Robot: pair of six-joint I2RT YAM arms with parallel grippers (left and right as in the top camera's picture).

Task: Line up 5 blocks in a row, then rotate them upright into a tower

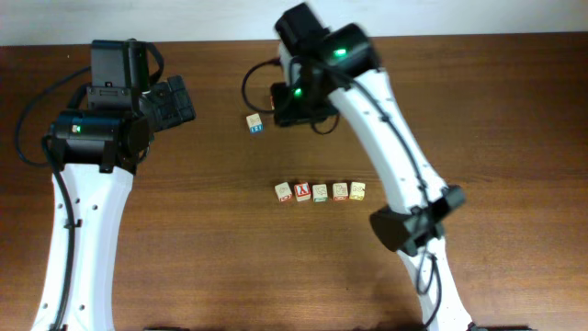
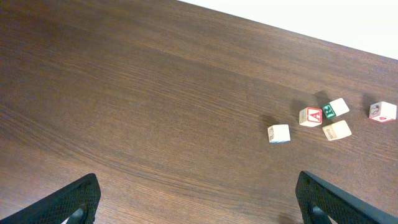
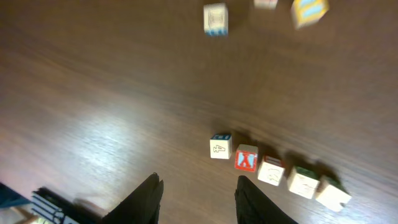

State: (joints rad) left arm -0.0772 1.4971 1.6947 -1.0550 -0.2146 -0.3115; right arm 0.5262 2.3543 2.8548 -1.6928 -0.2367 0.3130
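Observation:
The five blocks lie in a straight row mid-table: the leftmost (image 1: pixel 283 191), one with a red X (image 1: pixel 302 191), a middle one (image 1: pixel 320 192), the fourth (image 1: pixel 340 191) and the rightmost (image 1: pixel 358 190). In the right wrist view the row runs from a pale block (image 3: pixel 219 147) past the red X block (image 3: pixel 246 158) to the end one (image 3: pixel 333 193). My right gripper (image 3: pixel 199 179) moves high above the wood behind the row, open and empty. My left gripper (image 2: pixel 198 177) is wide open over bare table, far off at the left (image 1: pixel 176 101).
A separate cube with a blue mark (image 1: pixel 254 122) sits behind the row, near the right wrist. The right wrist view shows it blurred at the top (image 3: pixel 215 18) beside another blurred cube (image 3: pixel 309 11). Several small cubes (image 2: pixel 310 116) lie scattered at the right of the left wrist view.

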